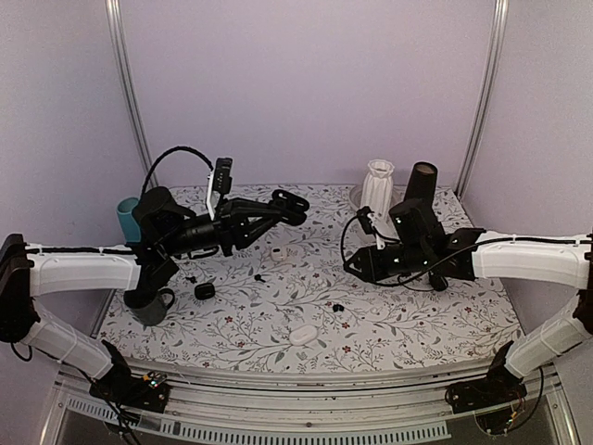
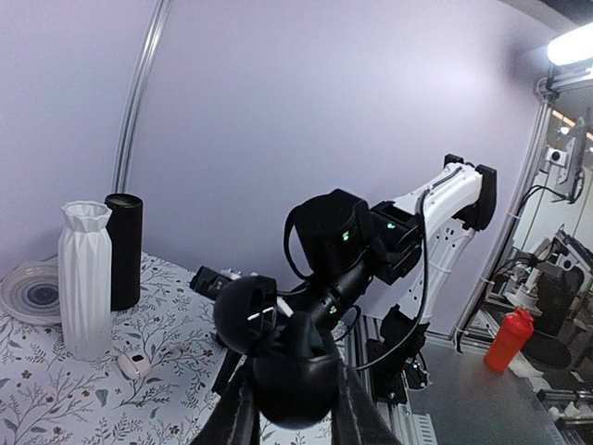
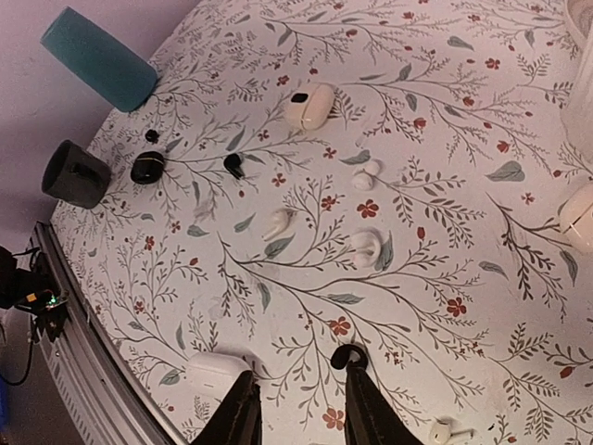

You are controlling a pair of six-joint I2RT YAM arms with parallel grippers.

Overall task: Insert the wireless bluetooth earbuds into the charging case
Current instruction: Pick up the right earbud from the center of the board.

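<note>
We clench the open charging case (image 2: 289, 360) in our left claw (image 2: 295, 399), while our right claw (image 3: 296, 394) hangs released with a black earbud (image 3: 348, 356) on the table below and nothing in its gap, so closing now would catch only air.

Floral table (image 1: 417, 324), scattered earbuds (image 3: 233, 165), cases (image 3: 309, 107)

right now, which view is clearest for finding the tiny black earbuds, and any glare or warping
Right wrist view: sharp and evenly lit, a tiny glossy black earbud stands out on the floral tablecloth. Top external view: soft, lilac-tinted, earbuds mere specks. Left wrist view: strip light flares top right, the aluminium post curves, and the held black rounded case is featureless dark.
</note>
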